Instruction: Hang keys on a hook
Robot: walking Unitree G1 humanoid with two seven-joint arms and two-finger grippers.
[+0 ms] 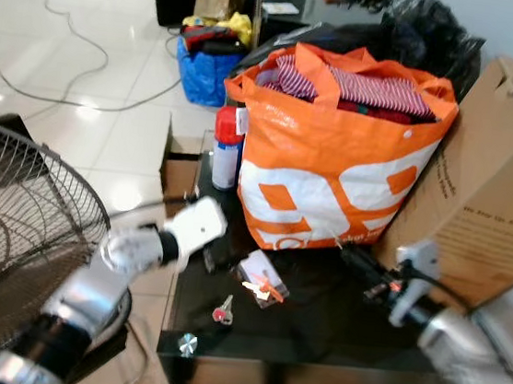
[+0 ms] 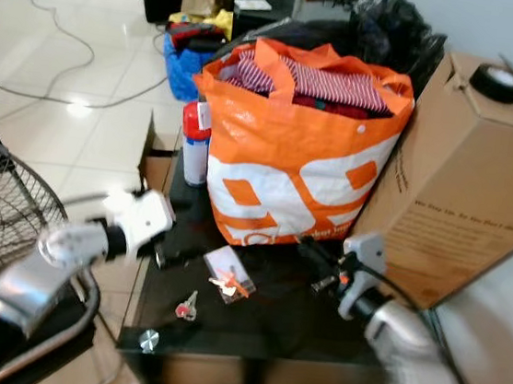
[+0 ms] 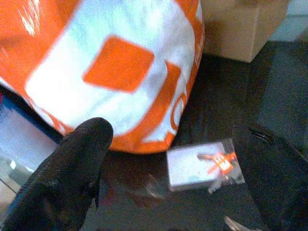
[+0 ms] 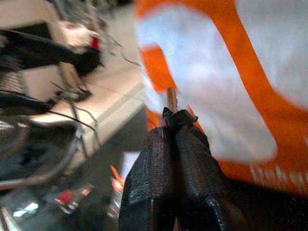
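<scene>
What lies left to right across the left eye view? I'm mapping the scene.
fan → left gripper → red-headed key → clear packet → right gripper → cardboard box

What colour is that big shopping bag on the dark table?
The shopping bag is bright orange with large white shapes printed on its side, clearest in the left eye view.
</scene>
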